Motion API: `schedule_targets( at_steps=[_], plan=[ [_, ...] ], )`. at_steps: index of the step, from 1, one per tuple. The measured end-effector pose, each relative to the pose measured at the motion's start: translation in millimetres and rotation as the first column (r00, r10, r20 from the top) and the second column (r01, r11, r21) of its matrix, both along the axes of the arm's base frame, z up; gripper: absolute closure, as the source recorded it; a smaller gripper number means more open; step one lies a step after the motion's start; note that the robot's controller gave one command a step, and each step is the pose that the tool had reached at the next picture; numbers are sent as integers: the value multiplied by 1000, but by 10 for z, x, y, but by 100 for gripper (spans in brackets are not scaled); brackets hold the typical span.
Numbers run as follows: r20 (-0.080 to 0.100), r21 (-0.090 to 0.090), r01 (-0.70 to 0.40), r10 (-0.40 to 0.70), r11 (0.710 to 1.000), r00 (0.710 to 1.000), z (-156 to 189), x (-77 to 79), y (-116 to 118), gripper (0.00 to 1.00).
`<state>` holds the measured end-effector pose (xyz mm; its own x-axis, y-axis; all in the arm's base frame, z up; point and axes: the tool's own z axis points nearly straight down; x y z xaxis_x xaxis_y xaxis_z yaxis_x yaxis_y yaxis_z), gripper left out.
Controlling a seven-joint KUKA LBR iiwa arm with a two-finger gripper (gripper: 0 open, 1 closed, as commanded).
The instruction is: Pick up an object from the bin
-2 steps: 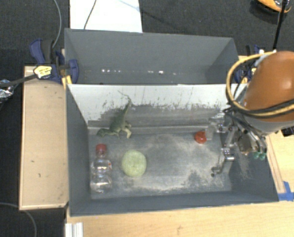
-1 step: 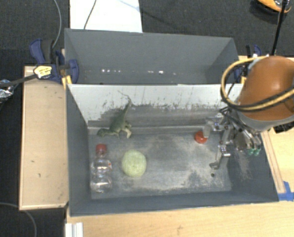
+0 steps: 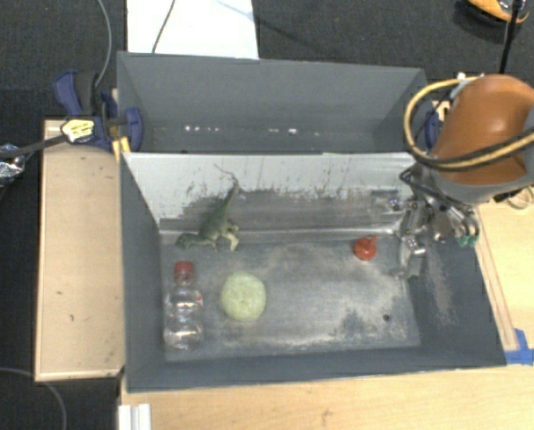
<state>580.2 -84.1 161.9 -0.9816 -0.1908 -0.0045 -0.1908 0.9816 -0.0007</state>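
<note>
My gripper point(image 3: 412, 256) hangs over the bin's right side, fingers pointing down near the right wall. A small red-orange ball-like thing point(image 3: 365, 249) lies just left of it on the bin floor, apart from the fingers. I see nothing between the fingers. A pale green round pad point(image 3: 244, 296) lies left of centre.
A green toy dinosaur point(image 3: 217, 225) stands at the back left. A clear plastic bottle with a red cap point(image 3: 184, 308) lies at the front left. The arm with its orange cover and cables comes in from the right, above the bin's right wall.
</note>
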Motion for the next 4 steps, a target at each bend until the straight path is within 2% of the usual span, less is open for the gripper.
schedule_targets(
  at_steps=[1, 2, 3, 4],
  plan=[
    [7, -2, -23, 23, 1000, 1000, -84, 117, -173, 0],
    [17, -2, 16, -16, 1000, 1000, -271, 132, -173, 0],
    [10, 0, 23, -23, 1000, 1000, -898, 55, -209, 100],
    [10, 0, 23, -23, 1000, 1000, -898, 55, -209, 100]
  ],
)
